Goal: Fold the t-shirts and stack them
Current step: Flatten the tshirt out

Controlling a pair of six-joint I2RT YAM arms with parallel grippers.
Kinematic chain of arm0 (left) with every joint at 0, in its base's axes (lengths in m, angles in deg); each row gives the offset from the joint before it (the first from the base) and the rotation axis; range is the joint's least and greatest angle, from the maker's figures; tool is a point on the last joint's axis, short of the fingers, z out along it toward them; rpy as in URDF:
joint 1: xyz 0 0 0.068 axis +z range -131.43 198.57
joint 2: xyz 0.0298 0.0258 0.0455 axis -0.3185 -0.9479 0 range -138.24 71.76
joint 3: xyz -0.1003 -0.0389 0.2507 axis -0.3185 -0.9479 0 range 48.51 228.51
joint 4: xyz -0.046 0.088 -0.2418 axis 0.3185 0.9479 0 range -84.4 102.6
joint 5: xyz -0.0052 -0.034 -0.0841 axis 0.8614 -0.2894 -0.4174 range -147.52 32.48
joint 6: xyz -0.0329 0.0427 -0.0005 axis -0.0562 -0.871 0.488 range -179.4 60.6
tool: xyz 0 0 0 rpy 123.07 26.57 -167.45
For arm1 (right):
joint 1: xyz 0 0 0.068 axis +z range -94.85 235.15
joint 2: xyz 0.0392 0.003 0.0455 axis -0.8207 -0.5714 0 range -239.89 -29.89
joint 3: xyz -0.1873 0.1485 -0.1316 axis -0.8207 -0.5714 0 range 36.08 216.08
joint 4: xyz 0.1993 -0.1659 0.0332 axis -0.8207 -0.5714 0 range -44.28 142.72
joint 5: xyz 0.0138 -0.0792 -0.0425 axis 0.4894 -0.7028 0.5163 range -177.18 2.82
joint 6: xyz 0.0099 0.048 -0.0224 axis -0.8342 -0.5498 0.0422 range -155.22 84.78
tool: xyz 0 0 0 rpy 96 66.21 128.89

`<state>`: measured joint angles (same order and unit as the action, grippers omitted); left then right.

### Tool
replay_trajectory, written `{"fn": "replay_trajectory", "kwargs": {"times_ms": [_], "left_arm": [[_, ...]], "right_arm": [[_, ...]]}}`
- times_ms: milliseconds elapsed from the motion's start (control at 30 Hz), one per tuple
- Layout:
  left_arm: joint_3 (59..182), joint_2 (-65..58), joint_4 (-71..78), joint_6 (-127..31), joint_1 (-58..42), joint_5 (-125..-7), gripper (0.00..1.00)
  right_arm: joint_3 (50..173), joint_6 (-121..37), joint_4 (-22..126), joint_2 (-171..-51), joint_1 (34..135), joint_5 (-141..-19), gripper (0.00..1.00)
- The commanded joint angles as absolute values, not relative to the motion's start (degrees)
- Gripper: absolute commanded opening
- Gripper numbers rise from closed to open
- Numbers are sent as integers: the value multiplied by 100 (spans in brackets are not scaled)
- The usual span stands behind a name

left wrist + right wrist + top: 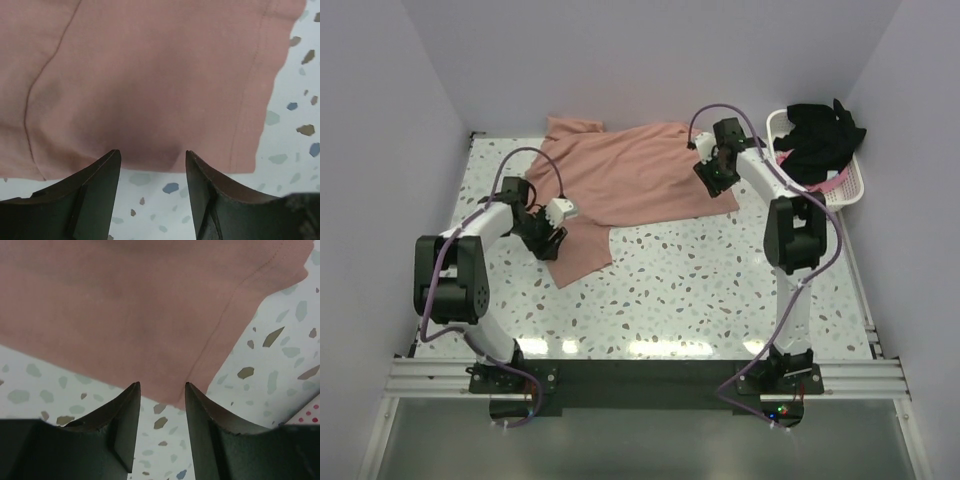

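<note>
Speckled table (720, 300) is carrying everything. Across its far half the salmon-pink t-shirt (630, 175) is lying spread, its far edge bunching at the wall, neckline hard to make out. At far right the white lattice basket (857, 190) is holding the black t-shirt (820, 140), which is hiding all but a strip of the brighter pink t-shirt (835, 182). Left gripper (152, 152) is hovering at the salmon cloth's near-left edge and right gripper (162, 385) at its near-right corner, both with jaws parted and empty.

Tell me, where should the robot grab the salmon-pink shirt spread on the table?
Probably along its near edge. The salmon-pink shirt lies flat, so only the edges give loose cloth to pinch. The left pincer and right pincer both stand open facing that edge, so sliding in low from the robot's own side looks best.
</note>
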<state>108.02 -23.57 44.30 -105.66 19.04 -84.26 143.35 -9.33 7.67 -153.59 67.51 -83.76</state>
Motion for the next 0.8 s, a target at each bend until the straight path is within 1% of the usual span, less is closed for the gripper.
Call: {"fn": "replay_trajectory", "kwargs": {"times_ms": [0, 133, 233, 300, 333, 367, 433, 500, 567, 633, 700, 767], "left_arm": [[11188, -2606, 3891, -10168, 1700, -7924, 59], [11241, -3001, 4022, -10272, 1664, -7546, 57], [11127, -3108, 4443, -10641, 1664, -7431, 52], [10855, -2994, 4759, -10965, 1646, -7317, 49], [10628, -2924, 4874, -11089, 1646, -7247, 48], [10504, -2749, 4980, -11195, 1646, -7203, 45], [10119, -2355, 5323, -11502, 1646, -7124, 44], [9854, -2037, 5788, -11836, 1629, -7079, 41], [9458, -1475, 6148, -12213, 1629, -6974, 39], [9212, -958, 6824, -12495, 1629, -7043, 38], [9219, -683, 7387, -12794, 1629, -7184, 40], [9622, -541, 7582, -12813, 1638, -7561, 44]], "right_arm": [[14831, -1131, 922, -15864, 6754, -8709, 44], [14754, -921, 895, -16119, 6746, -8893, 41], [14158, -727, 834, -15988, 6754, -8946, 40], [13797, -578, 825, -15717, 6754, -8955, 38], [13429, -516, 790, -15594, 6763, -8955, 37], [13252, -481, 755, -15471, 6772, -8911, 36], [12743, -375, 519, -15049, 6789, -8850, 34], [12173, -261, 27, -14689, 6825, -8744, 32], [11714, -156, -324, -13987, 6851, -8473, 32], [11205, 134, -1001, -13346, 6921, -8095, 32], [11114, 398, -1658, -13097, 6965, -7622, 33], [11280, 390, -1785, -12947, 6948, -7558, 34]]}}
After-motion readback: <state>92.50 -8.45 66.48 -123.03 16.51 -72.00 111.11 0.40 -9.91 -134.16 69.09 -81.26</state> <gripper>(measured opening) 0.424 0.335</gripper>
